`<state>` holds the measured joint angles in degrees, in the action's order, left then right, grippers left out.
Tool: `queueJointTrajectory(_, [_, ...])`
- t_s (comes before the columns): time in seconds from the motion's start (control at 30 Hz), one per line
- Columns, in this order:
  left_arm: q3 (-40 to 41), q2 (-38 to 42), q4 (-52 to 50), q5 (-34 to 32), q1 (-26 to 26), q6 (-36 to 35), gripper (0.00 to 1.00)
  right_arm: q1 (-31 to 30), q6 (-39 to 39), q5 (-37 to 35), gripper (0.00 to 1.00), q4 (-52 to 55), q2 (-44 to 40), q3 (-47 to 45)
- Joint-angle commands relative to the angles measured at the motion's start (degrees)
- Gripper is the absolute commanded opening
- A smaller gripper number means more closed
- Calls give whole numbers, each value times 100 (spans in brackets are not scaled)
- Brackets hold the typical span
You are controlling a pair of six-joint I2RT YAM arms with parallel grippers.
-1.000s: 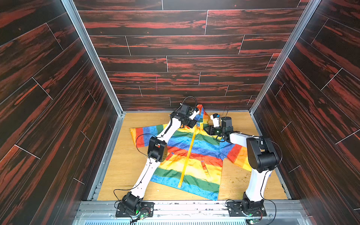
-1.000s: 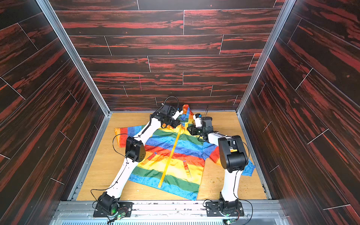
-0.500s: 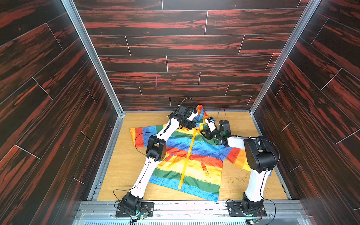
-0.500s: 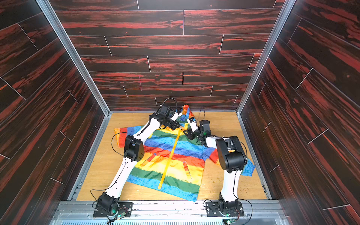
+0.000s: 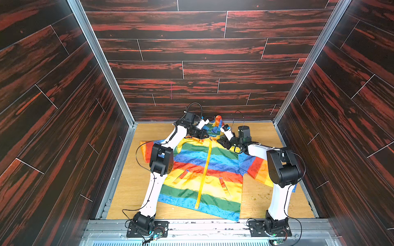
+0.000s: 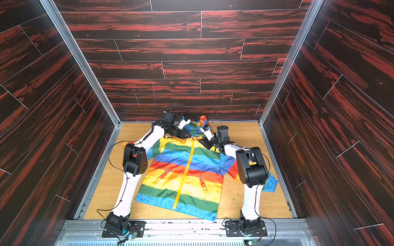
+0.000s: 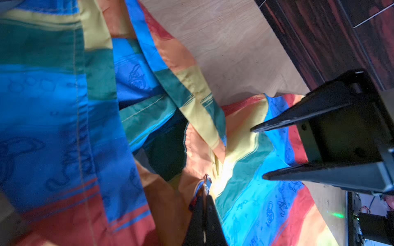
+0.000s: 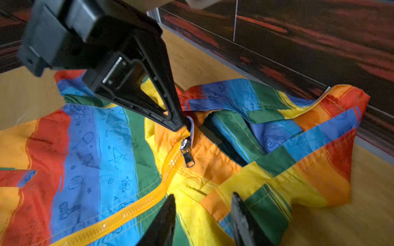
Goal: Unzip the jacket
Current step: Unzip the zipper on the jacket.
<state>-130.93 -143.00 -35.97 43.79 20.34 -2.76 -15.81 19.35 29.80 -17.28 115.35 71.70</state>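
- In both top views, shows the jacket (image 5: 187, 157) spread front-up on the wooden table (image 5: 128, 187), hood (image 5: 215, 125) at the far end, yellow zipper (image 5: 204, 172) closed from hem to collar.
- In the same views, places the left gripper (image 5: 203, 136) and right gripper (image 5: 221, 142) low at the collar, either side of the zipper's top end; too small there to read the jaws.
- From the left wrist, shows the left gripper (image 7: 205, 194) pressed together on a fold of collar cloth, and the right gripper's fingers (image 7: 298, 112) apart over the fabric with nothing between.
- From the right wrist, confirms it: left gripper (image 8: 182, 125) clamped on the collar edge just above the slider (image 8: 185, 144), small metal pull tab (image 8: 189, 159) lying loose on the tape, right gripper (image 8: 202, 213) spread and empty, short of the tab.
- Looks thin, shiny, very light and limp; likely to slide and bunch on the wood unless pinned at the collar.
- Best taken by the pull tab, a small, smooth target; calls for a narrow, square pinch, then a pull along the zipper toward the hem.
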Motion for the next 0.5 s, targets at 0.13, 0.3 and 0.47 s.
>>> queueJointTrajectory(0.13, [306, 612, 162, 305, 40, -60, 0, 16, 911, 1095, 46, 844, 477, 625])
queueJointTrajectory(0.3, [547, 802, 248, 365, 40, -75, 0, 26, 1086, 1472, 44, 1105, 601, 899])
queueJointTrajectory(0.47, [729, 972, 494, 409, 40, -93, 0, 26, 1475, 1599, 41, 1673, 736, 1196])
